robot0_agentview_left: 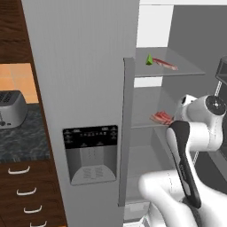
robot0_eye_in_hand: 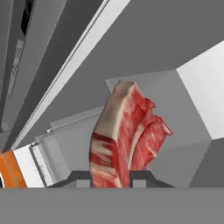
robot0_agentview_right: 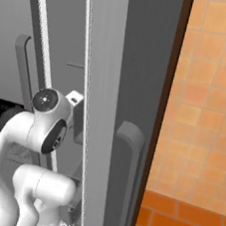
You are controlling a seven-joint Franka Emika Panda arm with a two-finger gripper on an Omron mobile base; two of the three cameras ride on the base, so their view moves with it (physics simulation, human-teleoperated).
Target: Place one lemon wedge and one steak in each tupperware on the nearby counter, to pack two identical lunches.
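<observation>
In the hand view a raw red-and-white steak [robot0_eye_in_hand: 127,131] stands on edge between my two dark fingertips, and my gripper [robot0_eye_in_hand: 111,178] is shut on it inside the open fridge. From the left base view the arm reaches onto the middle fridge shelf, where that steak [robot0_agentview_left: 161,117] shows just left of the wrist. On the upper shelf lie a green lemon wedge [robot0_agentview_left: 149,60] and a second steak [robot0_agentview_left: 165,64]. The counter [robot0_agentview_left: 22,139] runs along the left, past the fridge door. The tupperware is out of view.
The closed fridge door [robot0_agentview_left: 84,88] with its dispenser panel [robot0_agentview_left: 91,153] stands between the shelves and the counter. A silver toaster [robot0_agentview_left: 11,108] sits on the counter above dark drawers. An orange tiled wall [robot0_agentview_right: 205,111] and floor lie to the right of the fridge.
</observation>
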